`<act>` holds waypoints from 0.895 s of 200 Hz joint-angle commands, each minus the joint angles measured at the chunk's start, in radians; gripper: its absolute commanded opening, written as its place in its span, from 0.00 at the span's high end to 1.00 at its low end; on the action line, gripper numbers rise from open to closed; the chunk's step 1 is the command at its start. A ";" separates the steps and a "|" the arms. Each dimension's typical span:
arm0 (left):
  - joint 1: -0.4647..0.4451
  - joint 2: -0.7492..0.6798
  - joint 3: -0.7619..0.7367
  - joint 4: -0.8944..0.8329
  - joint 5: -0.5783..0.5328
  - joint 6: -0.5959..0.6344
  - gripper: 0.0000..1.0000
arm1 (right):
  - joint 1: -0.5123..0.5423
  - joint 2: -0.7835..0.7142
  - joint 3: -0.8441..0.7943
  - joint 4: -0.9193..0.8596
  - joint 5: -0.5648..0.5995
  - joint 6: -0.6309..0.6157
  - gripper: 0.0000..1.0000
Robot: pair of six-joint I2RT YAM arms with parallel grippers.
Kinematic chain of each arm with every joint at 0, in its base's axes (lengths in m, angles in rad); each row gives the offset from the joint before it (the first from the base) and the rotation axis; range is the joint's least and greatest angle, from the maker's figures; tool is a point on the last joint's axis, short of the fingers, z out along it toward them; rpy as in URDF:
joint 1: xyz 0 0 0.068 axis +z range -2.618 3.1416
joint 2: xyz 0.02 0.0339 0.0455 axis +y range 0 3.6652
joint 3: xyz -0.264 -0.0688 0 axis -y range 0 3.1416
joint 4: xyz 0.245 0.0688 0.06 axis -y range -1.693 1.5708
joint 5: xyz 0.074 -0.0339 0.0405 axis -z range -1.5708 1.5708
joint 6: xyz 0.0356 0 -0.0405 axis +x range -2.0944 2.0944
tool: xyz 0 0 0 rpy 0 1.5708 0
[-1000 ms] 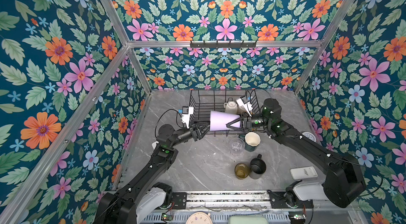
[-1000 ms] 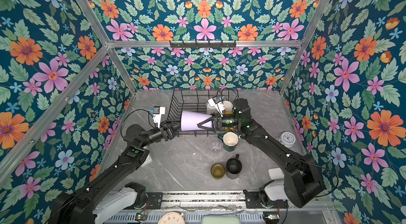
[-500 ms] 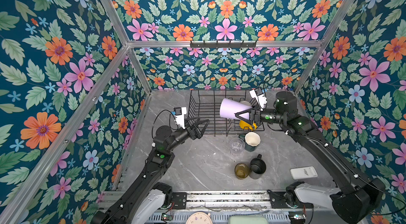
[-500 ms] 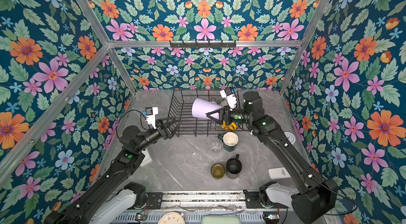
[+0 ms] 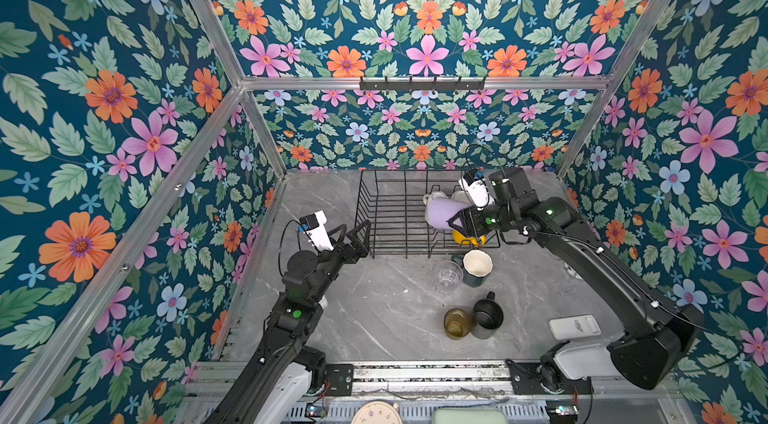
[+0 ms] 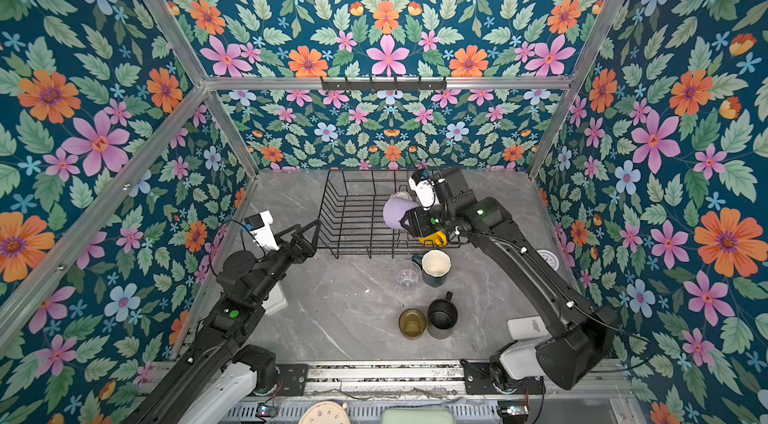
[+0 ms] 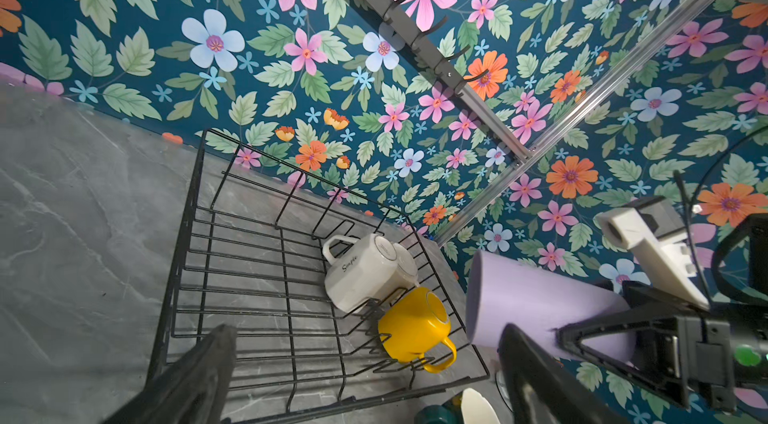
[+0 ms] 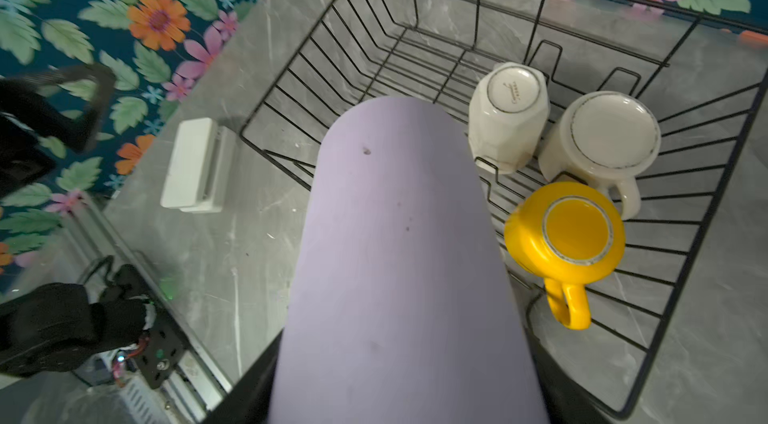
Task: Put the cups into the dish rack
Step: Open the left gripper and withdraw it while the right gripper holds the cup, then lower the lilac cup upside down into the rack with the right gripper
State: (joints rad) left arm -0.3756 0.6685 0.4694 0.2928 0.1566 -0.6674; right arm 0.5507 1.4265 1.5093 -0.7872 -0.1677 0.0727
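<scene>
Over the right half of the dish rack [image 5: 376, 210], the right gripper [image 5: 460, 221] clamps the lilac tumbler [image 5: 441, 212] near its narrow end, wide end leading. Lowered as it is, that wide end could knock the yellow mug [image 8: 565, 226], the white mug with script [image 8: 505, 118] or the plain white mug [image 8: 598, 139], all bottoms-up just beside it, or snag one of the upright dividers [image 8: 484, 162] and topple on release. Bare wire floor to the left offers the room; the flared right rim sits under the wrist. Wide open and empty, the left gripper [image 5: 353, 237] hangs near the rack's front-left corner.
</scene>
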 commanded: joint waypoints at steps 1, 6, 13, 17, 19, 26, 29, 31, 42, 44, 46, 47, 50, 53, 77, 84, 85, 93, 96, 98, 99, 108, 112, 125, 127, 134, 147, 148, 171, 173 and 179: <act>-0.001 0.006 0.003 0.013 0.000 0.015 0.00 | 0.023 0.049 0.044 -0.095 0.156 -0.066 1.00; 0.000 0.008 0.006 0.010 0.001 0.012 0.00 | 0.023 0.064 0.056 -0.103 0.166 -0.069 1.00; 0.000 0.009 0.011 0.006 -0.001 0.011 0.00 | 0.024 0.084 0.075 -0.118 0.177 -0.072 1.00; -0.001 0.009 0.012 0.004 -0.004 0.011 0.00 | 0.024 0.098 0.087 -0.127 0.183 -0.074 1.00; 0.000 0.009 0.012 0.003 -0.004 0.011 0.00 | 0.024 0.104 0.093 -0.132 0.186 -0.075 1.00; 0.000 0.009 0.012 0.003 -0.004 0.011 0.00 | 0.026 0.122 0.111 -0.147 0.195 -0.082 1.00; -0.001 0.007 0.011 0.003 -0.004 0.012 0.00 | 0.027 0.128 0.117 -0.153 0.197 -0.087 1.00; 0.000 0.007 0.011 0.003 -0.005 0.013 0.00 | 0.027 0.132 0.121 -0.156 0.200 -0.089 1.00; -0.001 0.003 0.009 0.006 -0.006 0.019 0.00 | 0.032 0.153 0.135 -0.166 0.217 -0.098 1.00; -0.001 0.001 0.008 0.005 -0.007 0.020 0.00 | 0.032 0.156 0.138 -0.169 0.221 -0.100 1.00; 0.000 0.001 0.008 0.004 -0.008 0.019 0.00 | 0.033 0.160 0.142 -0.172 0.224 -0.100 1.00; 0.000 0.000 0.009 0.003 -0.009 0.020 0.00 | 0.033 0.163 0.144 -0.173 0.226 -0.101 1.00; 0.000 -0.002 0.009 0.001 -0.011 0.020 0.00 | 0.033 0.169 0.151 -0.178 0.231 -0.102 1.00; 0.000 -0.003 0.009 -0.002 -0.012 0.020 0.00 | 0.035 0.175 0.159 -0.183 0.234 -0.103 1.00; -0.002 -0.015 0.008 -0.011 -0.020 0.020 0.00 | 0.042 0.239 0.225 -0.237 0.262 -0.116 1.00; -0.001 -0.016 0.005 -0.011 -0.022 0.022 0.00 | 0.045 0.270 0.238 -0.247 0.270 -0.123 1.00; -0.001 -0.017 0.005 -0.011 -0.022 0.023 0.00 | 0.046 0.273 0.239 -0.248 0.272 -0.124 1.00; 0.000 -0.018 0.004 -0.015 -0.025 0.028 0.00 | 0.048 0.292 0.254 -0.259 0.282 -0.129 1.00; 0.000 -0.018 0.006 -0.018 -0.026 0.031 0.00 | 0.050 0.301 0.260 -0.265 0.286 -0.130 1.00; -0.001 -0.018 0.008 -0.021 -0.027 0.033 0.00 | 0.051 0.305 0.265 -0.268 0.288 -0.131 1.00; -0.001 -0.018 0.009 -0.023 -0.028 0.033 0.00 | 0.052 0.309 0.267 -0.271 0.289 -0.132 1.00; -0.001 -0.020 0.015 -0.038 -0.030 0.036 0.00 | 0.056 0.335 0.295 -0.297 0.296 -0.137 1.00; -0.002 -0.022 0.017 -0.042 -0.031 0.035 0.00 | 0.059 0.348 0.308 -0.309 0.298 -0.141 1.00; 0.000 -0.027 0.015 -0.046 -0.032 0.036 0.00 | 0.070 0.387 0.339 -0.344 0.312 -0.156 1.00; 0.000 -0.027 0.014 -0.046 -0.033 0.037 0.00 | 0.070 0.394 0.342 -0.348 0.312 -0.158 1.00; -0.001 -0.029 0.014 -0.048 -0.037 0.039 0.00 | 0.076 0.413 0.354 -0.359 0.327 -0.167 1.00; 0.000 -0.032 0.018 -0.065 -0.041 0.045 0.00 | 0.086 0.449 0.375 -0.378 0.353 -0.173 1.00; 0.000 -0.032 0.018 -0.067 -0.041 0.045 0.00 | 0.086 0.451 0.376 -0.379 0.353 -0.173 1.00; 0.000 -0.050 0.019 -0.084 -0.048 0.046 0.00 | 0.092 0.505 0.423 -0.422 0.355 -0.179 1.00; 0.000 -0.051 0.018 -0.084 -0.048 0.046 0.00 | 0.092 0.508 0.424 -0.423 0.355 -0.180 1.00; 0.000 -0.055 0.016 -0.084 -0.051 0.048 0.00 | 0.093 0.516 0.425 -0.421 0.353 -0.184 1.00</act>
State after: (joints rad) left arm -0.3759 0.6270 0.4839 0.2153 0.1211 -0.6411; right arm 0.6395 1.9171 1.9118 -1.1500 0.1589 -0.0891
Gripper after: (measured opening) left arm 0.996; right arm 0.663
